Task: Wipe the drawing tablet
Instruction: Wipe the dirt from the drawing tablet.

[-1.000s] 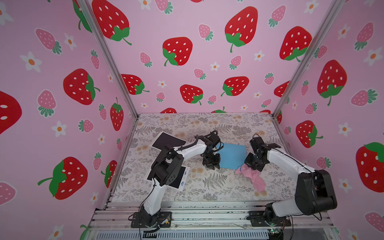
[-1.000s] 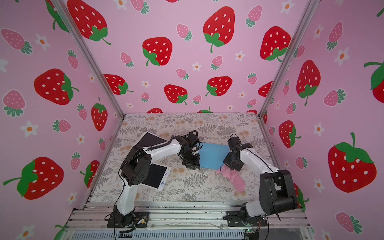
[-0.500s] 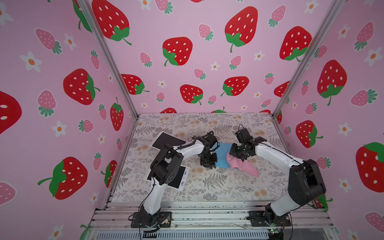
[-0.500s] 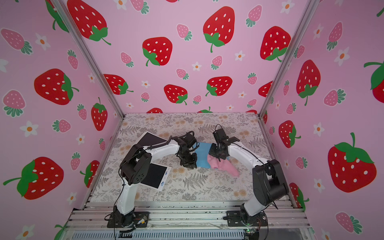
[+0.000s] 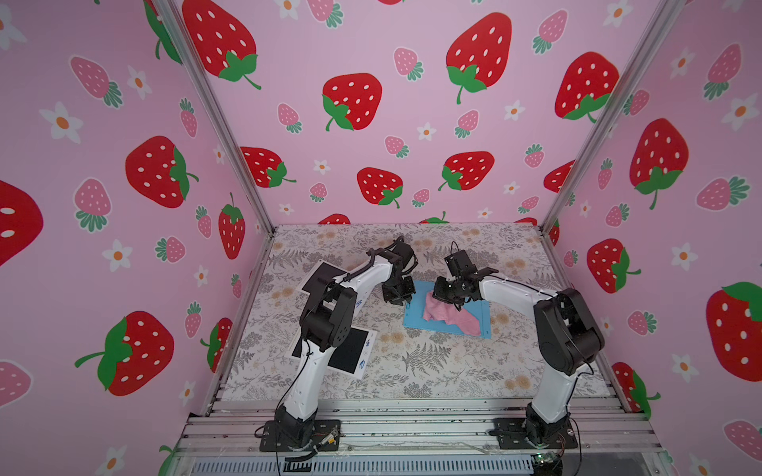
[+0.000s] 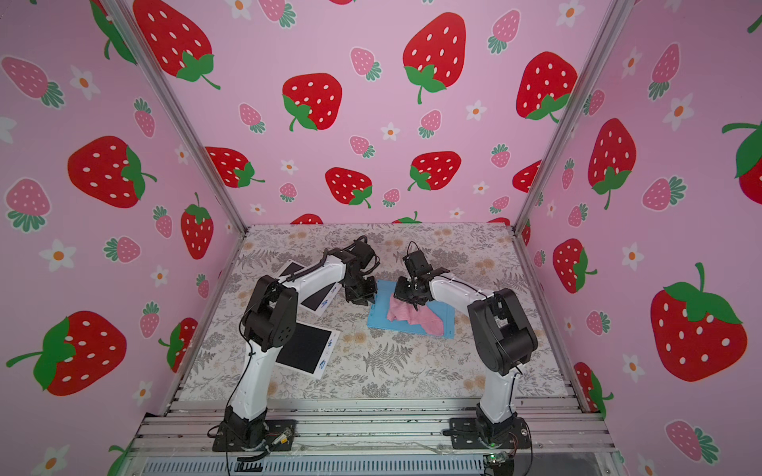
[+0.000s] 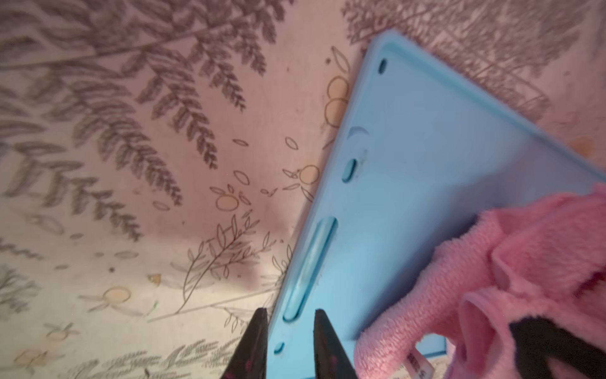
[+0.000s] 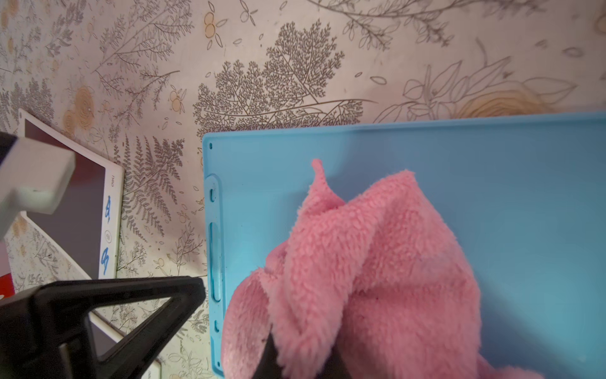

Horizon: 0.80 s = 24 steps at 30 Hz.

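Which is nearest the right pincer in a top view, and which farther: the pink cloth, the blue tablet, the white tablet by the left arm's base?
1. Pink cloth: held in the right pincer, trailing over the blue tablet.
2. Blue tablet: directly beneath the cloth, mid-table.
3. White tablet: farthest, near the front beside the left arm's base.

surface: floral tabletop (image 5: pixel 412 371) | on it: blue tablet (image 5: pixel 416 315), 2 white tablets (image 6: pixel 307 350) (image 5: pixel 319 276)
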### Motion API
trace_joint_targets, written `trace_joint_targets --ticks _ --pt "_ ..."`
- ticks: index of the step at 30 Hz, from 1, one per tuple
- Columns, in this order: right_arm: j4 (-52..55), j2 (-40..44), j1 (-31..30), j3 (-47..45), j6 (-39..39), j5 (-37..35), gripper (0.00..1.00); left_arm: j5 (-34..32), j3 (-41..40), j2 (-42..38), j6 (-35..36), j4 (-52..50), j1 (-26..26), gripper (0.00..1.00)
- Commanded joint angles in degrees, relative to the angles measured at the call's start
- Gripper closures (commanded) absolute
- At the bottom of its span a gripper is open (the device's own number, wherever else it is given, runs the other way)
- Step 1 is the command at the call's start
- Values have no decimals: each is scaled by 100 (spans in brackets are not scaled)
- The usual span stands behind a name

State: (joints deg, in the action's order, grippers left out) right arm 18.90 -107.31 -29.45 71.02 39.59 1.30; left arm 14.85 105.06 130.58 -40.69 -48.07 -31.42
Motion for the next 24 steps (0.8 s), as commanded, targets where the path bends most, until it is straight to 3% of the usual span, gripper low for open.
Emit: trace_joint_targets --ticks 1,7,14,24 --pt "-272 -150 19 -107 -230 187 100 -203 402 229 196 -506 -113 70" --pt "-167 -342 51 -291 -274 49 100 -557 536 487 407 -822 -302 61" --pt "161 -175 283 -534 -396 -288 100 -1251 658 913 456 -1497 -383 63" --pt "1969 231 1539 -554 -557 -1378 100 -1430 544 976 352 -1657 -321 71"
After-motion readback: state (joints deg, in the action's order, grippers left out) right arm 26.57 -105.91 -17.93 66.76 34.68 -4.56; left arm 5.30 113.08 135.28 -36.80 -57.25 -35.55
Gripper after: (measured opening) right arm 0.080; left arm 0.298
